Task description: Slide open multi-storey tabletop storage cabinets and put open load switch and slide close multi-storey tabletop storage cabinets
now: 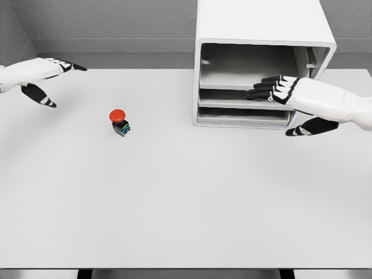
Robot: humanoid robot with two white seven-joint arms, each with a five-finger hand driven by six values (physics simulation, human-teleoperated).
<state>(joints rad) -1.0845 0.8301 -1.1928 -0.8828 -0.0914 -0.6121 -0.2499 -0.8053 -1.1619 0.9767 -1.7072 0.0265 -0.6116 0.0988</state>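
Observation:
A white multi-storey storage cabinet (261,23) stands at the back right of the table, its front facing me with grey drawer trays stacked inside. My right hand (273,88) reaches in front of it, fingers stretched out in the air before the middle tray's front edge, thumb hanging below; it holds nothing. The load switch (120,122), a small dark block with a red mushroom cap, stands upright on the table left of centre. Far left, my left hand (49,78) hovers above the table with fingers extended and spread, well away from the switch.
The light grey table (186,203) runs to its front edge at the bottom of the view. A grey wall stands behind the cabinet.

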